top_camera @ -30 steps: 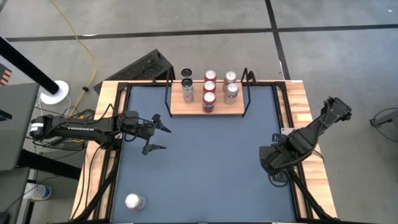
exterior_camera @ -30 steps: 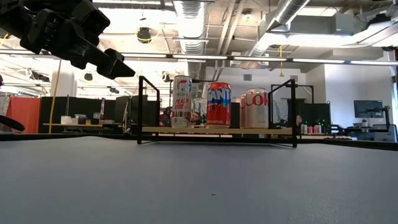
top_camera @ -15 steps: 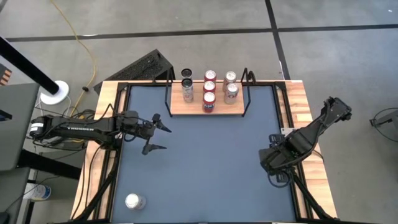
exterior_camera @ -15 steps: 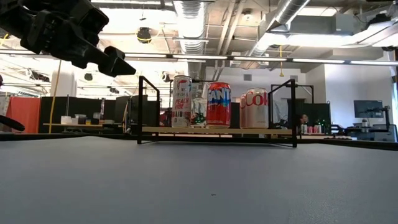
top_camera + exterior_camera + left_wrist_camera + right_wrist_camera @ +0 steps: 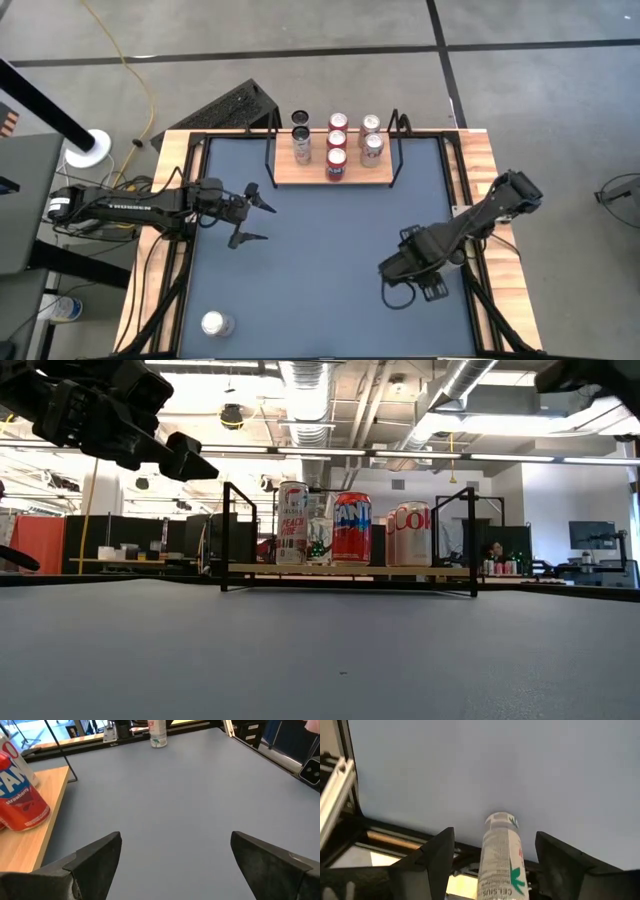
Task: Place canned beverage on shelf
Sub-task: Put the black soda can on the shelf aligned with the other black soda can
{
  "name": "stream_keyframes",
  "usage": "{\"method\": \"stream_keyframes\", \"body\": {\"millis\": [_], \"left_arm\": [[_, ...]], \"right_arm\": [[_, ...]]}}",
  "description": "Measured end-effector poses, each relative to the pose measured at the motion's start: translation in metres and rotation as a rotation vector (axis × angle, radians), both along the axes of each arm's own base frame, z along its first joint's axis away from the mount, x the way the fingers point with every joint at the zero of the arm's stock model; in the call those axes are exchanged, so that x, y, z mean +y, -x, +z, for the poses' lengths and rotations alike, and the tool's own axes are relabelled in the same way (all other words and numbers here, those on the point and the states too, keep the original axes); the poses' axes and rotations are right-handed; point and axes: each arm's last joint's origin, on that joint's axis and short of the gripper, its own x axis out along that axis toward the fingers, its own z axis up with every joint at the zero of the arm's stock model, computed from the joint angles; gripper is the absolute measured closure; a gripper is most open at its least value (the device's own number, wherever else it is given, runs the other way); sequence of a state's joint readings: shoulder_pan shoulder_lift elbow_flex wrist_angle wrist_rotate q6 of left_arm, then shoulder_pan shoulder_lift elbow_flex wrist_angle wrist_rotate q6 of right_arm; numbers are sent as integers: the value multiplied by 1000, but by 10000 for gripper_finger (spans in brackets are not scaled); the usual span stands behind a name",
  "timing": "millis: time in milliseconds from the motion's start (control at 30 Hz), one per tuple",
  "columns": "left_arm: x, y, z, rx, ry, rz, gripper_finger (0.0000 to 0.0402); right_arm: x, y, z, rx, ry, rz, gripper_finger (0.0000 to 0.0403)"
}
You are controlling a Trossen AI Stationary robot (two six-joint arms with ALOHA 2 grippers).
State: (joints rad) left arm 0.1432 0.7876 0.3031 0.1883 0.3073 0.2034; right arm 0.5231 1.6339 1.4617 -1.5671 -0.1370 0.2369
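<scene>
the shelf (image 5: 335, 170) stood at the far edge of the dark-blue worktop (image 5: 330, 250), a light-wood board on a thin black wire frame, and it carried seven cans in three short rows. in the low view the front cans read as a white peach-labelled can (image 5: 292, 523), a red strawberry soda can (image 5: 351, 527) and a silver cola can (image 5: 409, 533), all upright on the board. one more can, the loose silver can (image 5: 216, 323), stood alone near the front-left corner of the worktop, well apart from the shelf; the left wrist view showed another can, a white one, far across the blue surface (image 5: 158, 732). the left gripper (image 5: 255, 217) hung above the worktop just in front of the shelf's left end, its jaws spread wide with nothing between them, and the strawberry can on the wooden board showed at the edge of its wrist view (image 5: 20, 795). the right gripper (image 5: 392, 271) was over the right-hand middle of the worktop, its arm reaching in from the right rail. its jaws stood apart and held nothing; its wrist view looked between the two fingers (image 5: 435, 855) toward the nearby white can.
</scene>
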Motion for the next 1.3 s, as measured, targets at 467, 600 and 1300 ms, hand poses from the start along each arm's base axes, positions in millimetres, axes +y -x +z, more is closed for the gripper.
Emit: {"method": "stream_keyframes", "body": {"millis": [467, 600, 1300], "left_arm": [[0, 0, 0, 0, -15, -4, 38], [0, 0, 0, 1, -12, -4, 38], [0, 0, 1, -26, -65, -18, 38]], "right_arm": [[-12, -74, -3, -117, 20, -70, 137], [-24, -94, 7, -100, -13, -115, 137], [-36, 53, 24, -213, 133, 49, 143]]}}
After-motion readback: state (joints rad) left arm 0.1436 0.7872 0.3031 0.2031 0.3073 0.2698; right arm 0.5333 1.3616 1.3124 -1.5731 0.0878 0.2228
